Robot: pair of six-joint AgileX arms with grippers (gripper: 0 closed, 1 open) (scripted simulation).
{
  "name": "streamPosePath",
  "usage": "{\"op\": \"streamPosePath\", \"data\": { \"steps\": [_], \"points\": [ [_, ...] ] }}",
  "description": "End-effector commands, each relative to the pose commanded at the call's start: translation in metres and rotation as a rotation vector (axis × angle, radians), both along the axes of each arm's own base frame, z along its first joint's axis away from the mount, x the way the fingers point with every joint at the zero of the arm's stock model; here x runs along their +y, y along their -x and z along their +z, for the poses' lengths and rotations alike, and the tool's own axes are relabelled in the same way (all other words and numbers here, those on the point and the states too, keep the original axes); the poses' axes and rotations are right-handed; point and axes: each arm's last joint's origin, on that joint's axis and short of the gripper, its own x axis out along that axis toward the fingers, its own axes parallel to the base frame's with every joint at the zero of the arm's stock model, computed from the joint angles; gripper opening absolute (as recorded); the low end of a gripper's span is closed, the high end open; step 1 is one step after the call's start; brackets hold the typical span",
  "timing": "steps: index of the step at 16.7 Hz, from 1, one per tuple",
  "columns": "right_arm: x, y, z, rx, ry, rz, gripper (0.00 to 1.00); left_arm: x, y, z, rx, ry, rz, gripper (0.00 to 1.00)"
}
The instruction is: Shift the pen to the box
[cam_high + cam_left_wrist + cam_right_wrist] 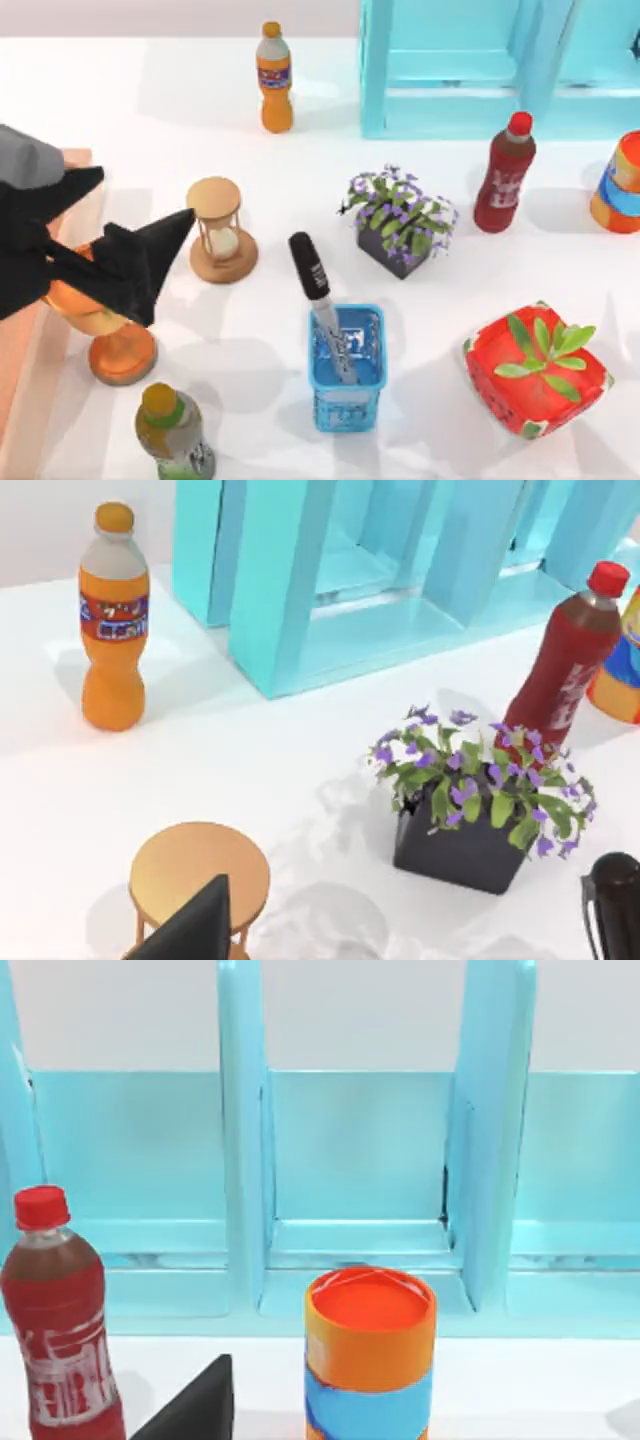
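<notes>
The thick marker pen [322, 300], black-capped with a silver-grey printed barrel, is standing tilted in the small blue mesh basket [346, 395] near the middle front of the white bench [120, 110]. Its cap is leaning up and away from the basket toward the rear, which leaves the upper part free for a grasp from above. In the left wrist view the black cap [614, 900] is just entering the picture beside the dark square pot of purple flowers [470, 810].

The left claw [130, 262] is hanging over the left part of the bench, its black fingers pointing toward the wooden hourglass [219, 230], well apart from the pen. It is holding nothing; I cannot tell how wide its fingers stand. Beneath it an orange goblet-like stand [118, 345] is sitting on the bench, and behind that, at the left edge, a strip of the large orange-tan wooden box [25, 350] is showing, mostly covered by the arm.

By my judgement the reach is only starting: the pen is not yet gripped, and the box lies on the left arm's side, so that arm suits the carry. The hourglass and the flower pot are flanking the pen's cap, so the approach is calling for care.

The right claw [195, 1405] is parked at the far right, facing the orange-and-blue can [368, 1355].
</notes>
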Motion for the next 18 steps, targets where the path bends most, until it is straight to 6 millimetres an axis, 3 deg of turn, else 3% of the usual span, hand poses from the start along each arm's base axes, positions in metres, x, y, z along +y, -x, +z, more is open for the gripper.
{"op": "streamPosePath", "data": {
  "steps": [3,6,9,18],
  "points": [
    [0.0,0.0,0.0,0.0,0.0,0.0,1.0,-0.022,-0.013,-0.017,0.197,0.066,-0.045,1.0],
    [0.0,0.0,0.0,0.0,0.0,0.0,1.0,-0.048,-0.013,-0.039,0.386,0.096,-0.123,1.0],
    [0.0,0.0,0.0,0.0,0.0,0.0,1.0,-0.058,-0.005,-0.065,0.535,0.067,-0.148,1.0],
    [0.0,0.0,0.0,0.0,0.0,0.0,1.0,-0.066,-0.012,-0.062,0.546,0.069,-0.159,1.0]
  ]
}}
